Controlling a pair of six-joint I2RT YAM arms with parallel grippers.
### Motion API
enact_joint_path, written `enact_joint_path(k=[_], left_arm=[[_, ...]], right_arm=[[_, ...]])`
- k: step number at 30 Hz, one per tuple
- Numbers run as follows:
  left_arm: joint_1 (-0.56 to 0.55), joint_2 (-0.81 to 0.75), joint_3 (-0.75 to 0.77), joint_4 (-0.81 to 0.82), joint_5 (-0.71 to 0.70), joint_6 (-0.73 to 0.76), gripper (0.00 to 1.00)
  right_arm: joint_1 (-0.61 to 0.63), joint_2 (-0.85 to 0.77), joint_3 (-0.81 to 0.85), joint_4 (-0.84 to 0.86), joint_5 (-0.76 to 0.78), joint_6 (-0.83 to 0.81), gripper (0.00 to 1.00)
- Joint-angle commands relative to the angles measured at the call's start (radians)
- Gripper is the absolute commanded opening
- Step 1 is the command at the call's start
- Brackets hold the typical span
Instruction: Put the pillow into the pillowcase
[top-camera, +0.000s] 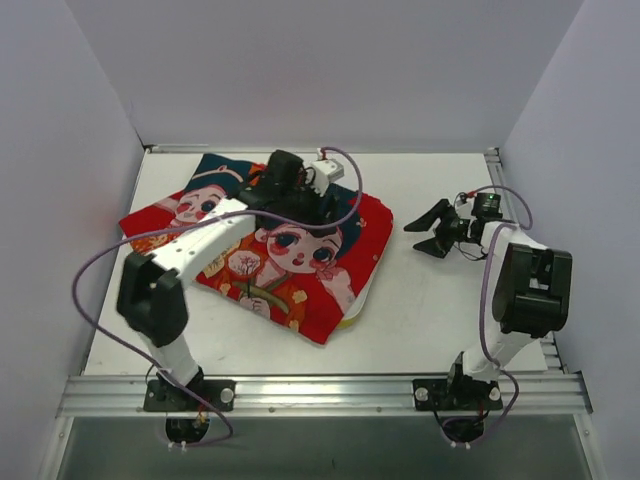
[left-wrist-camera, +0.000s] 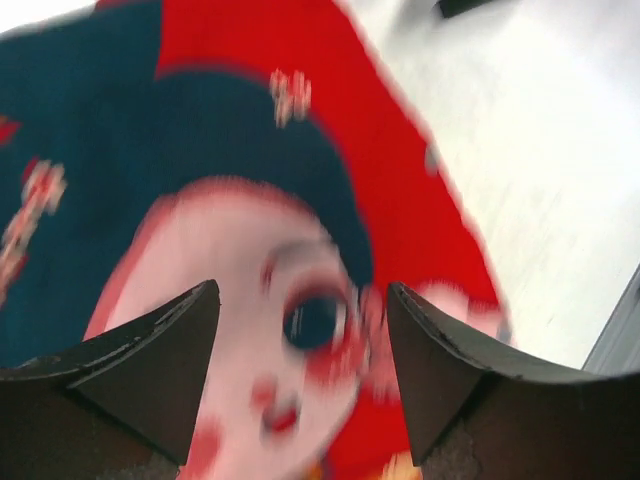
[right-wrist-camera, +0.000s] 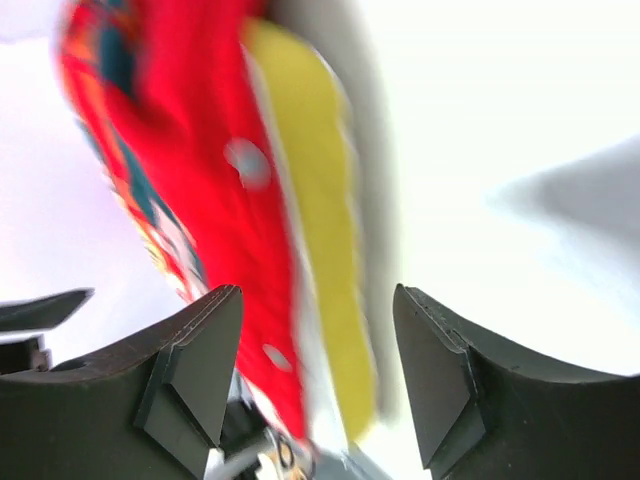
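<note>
So the pillowcase (top-camera: 290, 255) lies flat mid-counter (top-camera: 440, 320) with the pillow (top-camera: 352, 318) mostly inside, its yellow edge peeking out the near-right side toward the right tool (top-camera: 425, 232), which sits empty and spread wide beside it, while the left tool (left-wrist-camera: 300, 300) hangs open over the print.

White tabletop (top-camera: 430, 300) inside plain pale-grey walls (top-camera: 320, 60), metal rail (top-camera: 320, 393) along its near edge

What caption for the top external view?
Left jaws open over the red pillowcase, yellow edge of the pillow peeking out; right jaws open beside it.
</note>
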Motion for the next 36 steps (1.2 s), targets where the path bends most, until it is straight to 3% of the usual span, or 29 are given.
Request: enact_joint_path(k=[1,5,9,13,19,20,22,23,24,25,27,32,36], left_arm=[[-0.081,-0.354,-0.267,-0.087,-0.056,0.244,0.76],[-0.282,-0.549,-0.508,-0.150,-0.181,0.234,0.82],[-0.446,-0.508,-0.583,-0.166,-0.346,0.136,0.84],[-0.475,-0.388,-0.589,-0.126,-0.432,0.057,0.84],[-0.506,-0.219,-0.586,0.029,-0.550,0.090,0.85],[-0.506,-0.189,-0.580,0.038,-0.573,0.092,0.84],[-0.506,-0.118,-0.556,0.041,-0.564,0.101,0.67],[-0.503,-0.109,-0.551,0.047,-0.507,0.108,0.57],[-0.504,-0.113,-0.549,0.055,-0.458,0.115,0.33],[-0.501,-0.125,-0.540,0.064,-0.384,0.136,0.20],[-0.501,-0.171,-0.511,0.081,-0.183,0.164,0.00],[-0.494,-0.222,-0.259,0.143,0.118,0.165,0.00],[-0.477,-0.149,-0.143,0.115,0.225,0.145,0.00]], right_arm=[[0.026,-0.114,-0.082,-0.379,-0.012,-0.219,0.62],[0.152,-0.173,-0.200,-0.379,-0.089,-0.238,0.68],[0.305,-0.153,-0.210,-0.312,-0.094,-0.204,0.69],[0.357,-0.047,-0.161,-0.266,-0.118,-0.176,0.59],[0.388,0.042,-0.141,-0.166,-0.163,-0.129,0.37],[0.390,0.045,-0.144,-0.149,-0.170,-0.111,0.27],[0.393,0.045,-0.150,-0.114,-0.184,-0.098,0.20],[0.393,0.045,-0.151,-0.103,-0.192,-0.092,0.12],[0.393,0.041,-0.151,-0.094,-0.197,-0.078,0.09],[0.391,0.042,-0.151,-0.067,-0.201,-0.065,0.01],[0.396,0.036,-0.161,-0.034,-0.218,-0.010,0.00],[0.433,0.016,-0.210,0.170,-0.220,0.153,0.00],[0.454,-0.002,-0.222,0.236,-0.210,0.222,0.00]])
